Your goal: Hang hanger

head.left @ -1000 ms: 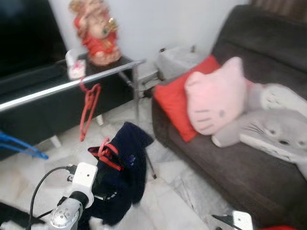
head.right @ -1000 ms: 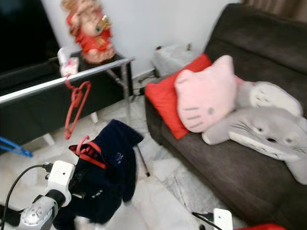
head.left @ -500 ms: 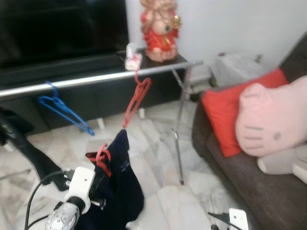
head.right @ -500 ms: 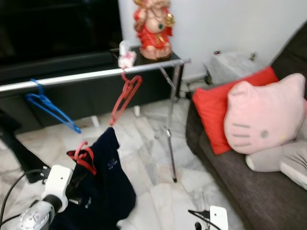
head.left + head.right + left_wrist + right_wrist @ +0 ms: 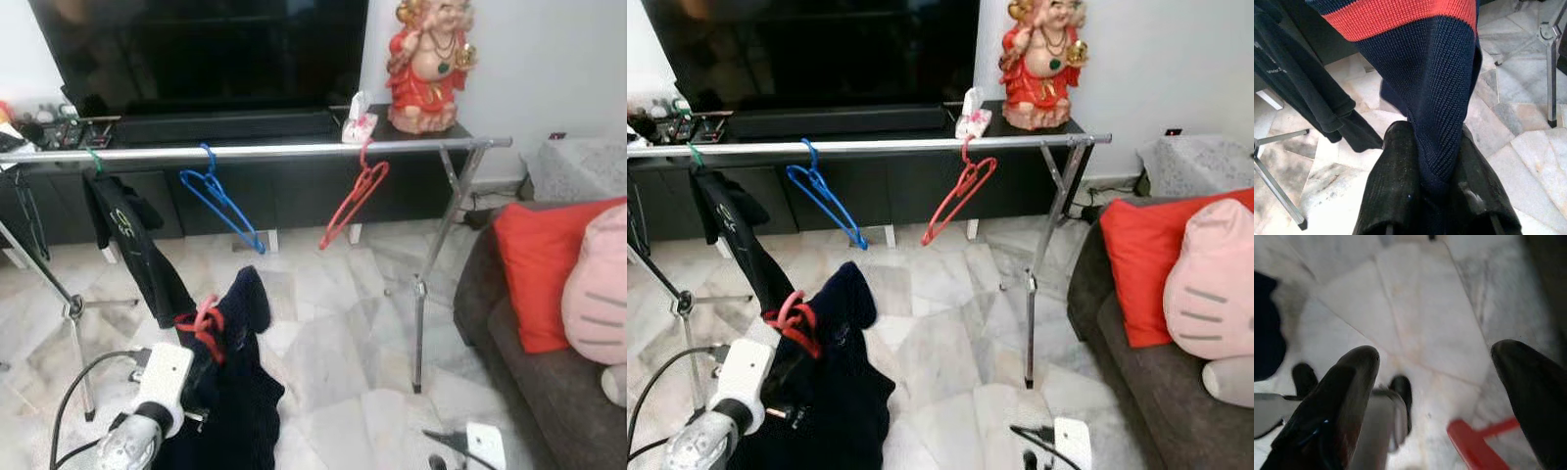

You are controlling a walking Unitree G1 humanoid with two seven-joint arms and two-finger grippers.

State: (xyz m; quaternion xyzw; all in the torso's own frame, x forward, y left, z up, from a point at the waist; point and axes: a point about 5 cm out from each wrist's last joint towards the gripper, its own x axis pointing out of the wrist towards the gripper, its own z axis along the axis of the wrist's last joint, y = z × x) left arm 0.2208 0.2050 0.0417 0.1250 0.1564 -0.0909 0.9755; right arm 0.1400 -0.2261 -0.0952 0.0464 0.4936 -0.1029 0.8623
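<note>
My left gripper (image 5: 1433, 137) is shut on a navy knit garment (image 5: 242, 392) with a red stripe, low at the front left. The garment hangs on a red hanger whose hook (image 5: 207, 321) sticks up at its top. Ahead runs a silver clothes rail (image 5: 274, 150). On the rail hang a black garment (image 5: 137, 250), a blue hanger (image 5: 220, 199) and a red hanger (image 5: 353, 201). The held garment is below the rail, under the blue hanger. My right gripper (image 5: 1437, 355) is open over the marble floor.
The rail's right leg (image 5: 421, 323) and left stand (image 5: 73, 313) rest on the marble floor. Behind the rail are a black TV cabinet (image 5: 245, 127) and a red statue (image 5: 428, 64). A dark sofa (image 5: 509, 352) with a red cushion (image 5: 544, 274) and a pink plush (image 5: 598, 304) is on the right.
The camera has swung left, so the sofa slid to the right edge and the whole rail with the black garment came into view. The navy garment stays in my left gripper.
</note>
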